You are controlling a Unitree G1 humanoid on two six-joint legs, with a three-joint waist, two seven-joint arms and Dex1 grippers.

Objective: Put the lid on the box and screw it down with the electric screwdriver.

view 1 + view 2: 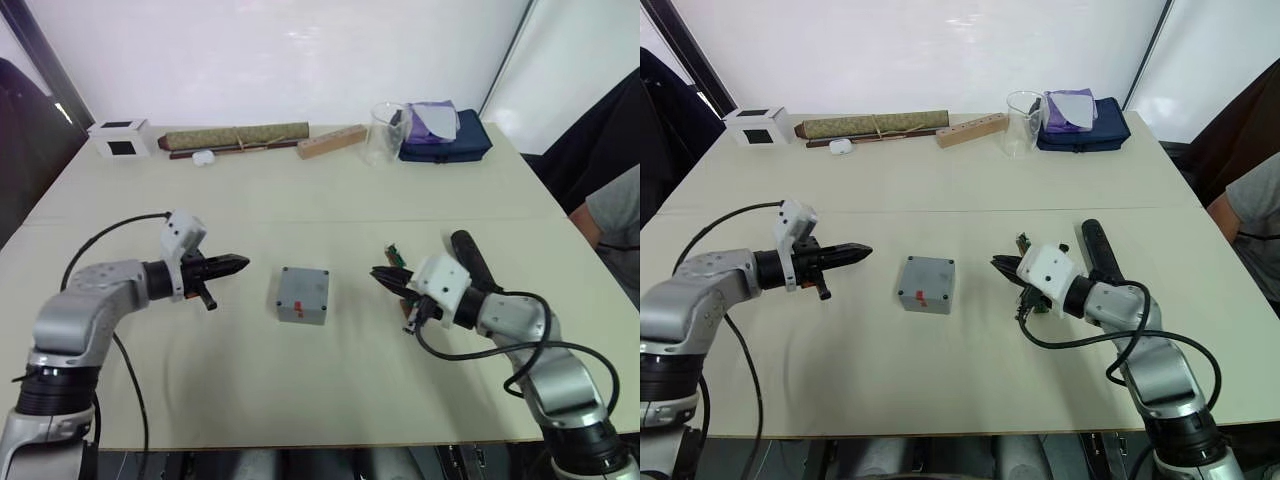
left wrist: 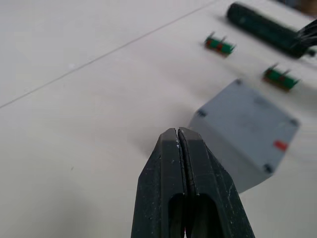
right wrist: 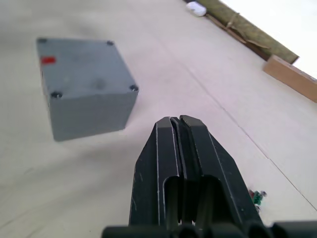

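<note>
The grey box (image 1: 300,317) stands in the middle of the table with the lid (image 1: 303,289) sitting on top of it; the lid has screw holes at its corners and a small red mark. My left gripper (image 1: 243,264) is shut and empty, a short way left of the box and pointing at it. On the box's right, my right gripper (image 1: 378,272) is also shut and empty, apart from the box. The black electric screwdriver (image 1: 470,258) lies on the table just behind my right wrist.
Small green parts (image 1: 397,254) lie by my right gripper. Along the far edge are a white cube (image 1: 120,138), a rolled mat (image 1: 237,135), a wooden block (image 1: 332,141), a glass beaker (image 1: 385,133) and a blue bag (image 1: 445,135). A person (image 1: 615,220) sits at the right.
</note>
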